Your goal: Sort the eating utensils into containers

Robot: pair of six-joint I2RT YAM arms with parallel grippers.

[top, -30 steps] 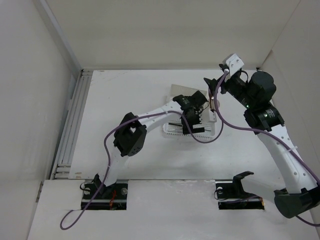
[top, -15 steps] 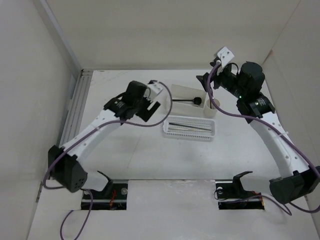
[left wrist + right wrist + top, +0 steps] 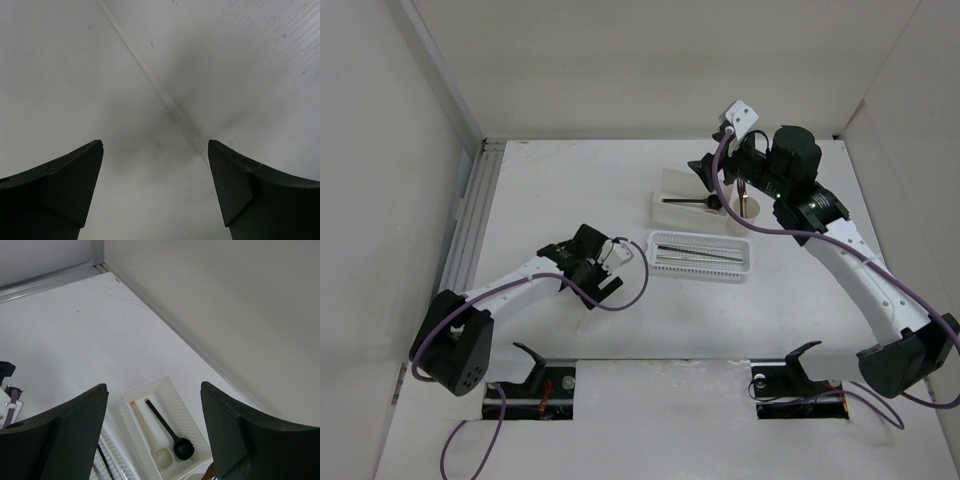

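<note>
The white square box holds a black spoon; the right wrist view shows the black spoon beside a beige spoon in that box. Thin dark and pale sticks lie in the long mesh basket. A brownish piece stands in the cream cup. My right gripper hangs open above the box, its fingers holding nothing. My left gripper is low over a thin pale stick on the table left of the basket, open and empty, with its fingers wide apart.
Purple cables loop along both arms. White walls enclose the table at the back, left and right. A metal rail runs along the left side. The basket's corner shows in the right wrist view.
My left arm swung from over the basket out to the left, then came down beside the basket's left end, its jaws narrowing slightly. My right gripper moved left from the cup to over the box.
</note>
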